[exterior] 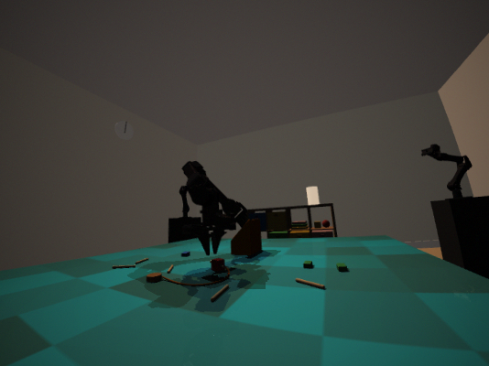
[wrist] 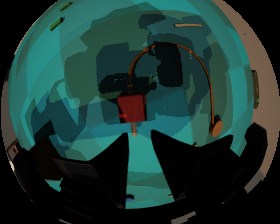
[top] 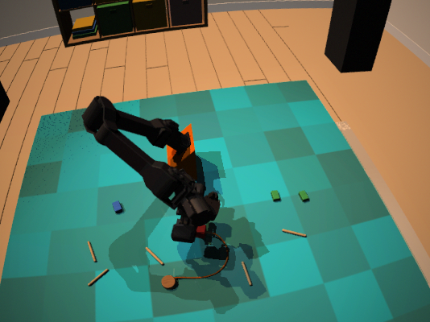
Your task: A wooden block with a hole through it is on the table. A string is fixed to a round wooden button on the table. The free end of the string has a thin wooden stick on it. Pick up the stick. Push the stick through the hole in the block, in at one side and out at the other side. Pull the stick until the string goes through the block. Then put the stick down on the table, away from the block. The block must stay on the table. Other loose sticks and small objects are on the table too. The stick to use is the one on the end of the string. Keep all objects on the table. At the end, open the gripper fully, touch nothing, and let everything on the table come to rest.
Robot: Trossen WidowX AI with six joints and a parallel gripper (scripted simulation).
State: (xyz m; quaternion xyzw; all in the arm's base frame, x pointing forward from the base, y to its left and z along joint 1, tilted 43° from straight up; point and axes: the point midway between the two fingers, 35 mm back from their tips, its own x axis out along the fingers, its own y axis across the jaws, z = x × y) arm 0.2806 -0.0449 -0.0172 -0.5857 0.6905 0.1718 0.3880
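Note:
The red block [top: 200,231] [exterior: 218,264] [wrist: 132,108] sits on the table, partly behind the arm in the top view. In the wrist view the end of the thin stick [wrist: 134,129] sticks out of the block's side nearest the fingers; the middle is hidden in the block, and the other end shows at the far side. The string [top: 195,278] [exterior: 197,285] [wrist: 165,44] leaves the opposite side and curves round to the round button [top: 168,282] [exterior: 154,277] [wrist: 216,127]. My gripper [exterior: 211,253] [wrist: 139,135] is partly open and empty, its tips above the table near the protruding stick end.
Loose sticks [top: 155,256] [top: 246,274] [top: 294,233] lie around, with more at the left. Two small green blocks [top: 275,196] [top: 303,196] lie at the right, a blue one [top: 117,207] at the left. A tall orange piece [top: 189,163] [exterior: 249,238] stands behind the block.

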